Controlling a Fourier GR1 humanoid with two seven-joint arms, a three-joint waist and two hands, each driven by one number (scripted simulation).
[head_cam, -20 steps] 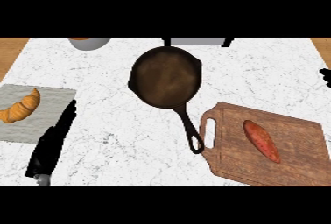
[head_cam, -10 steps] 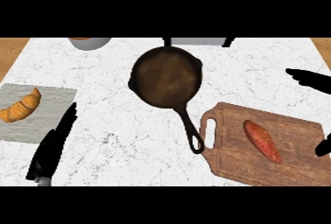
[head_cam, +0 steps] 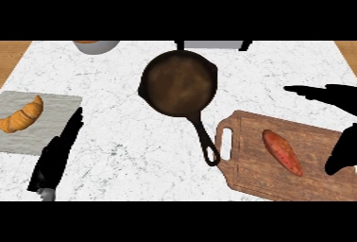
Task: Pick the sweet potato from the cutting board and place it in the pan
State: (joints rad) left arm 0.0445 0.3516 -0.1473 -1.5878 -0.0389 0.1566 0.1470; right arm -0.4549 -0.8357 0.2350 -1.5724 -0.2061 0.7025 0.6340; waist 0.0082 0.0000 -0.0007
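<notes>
Now our right hand [head_cam: 343,149], fingers apart, hangs at frame right beside the sweet potato [head_cam: 282,152] on the cutting board [head_cam: 251,177]; our left hand [head_cam: 59,151], lower left, fingers straight

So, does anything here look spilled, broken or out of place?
Nothing stands out. The sweet potato lies whole on the cutting board, the pan sits upright and empty, and the croissant rests on its grey mat. The board lies slightly askew on the counter, nothing more.
</notes>
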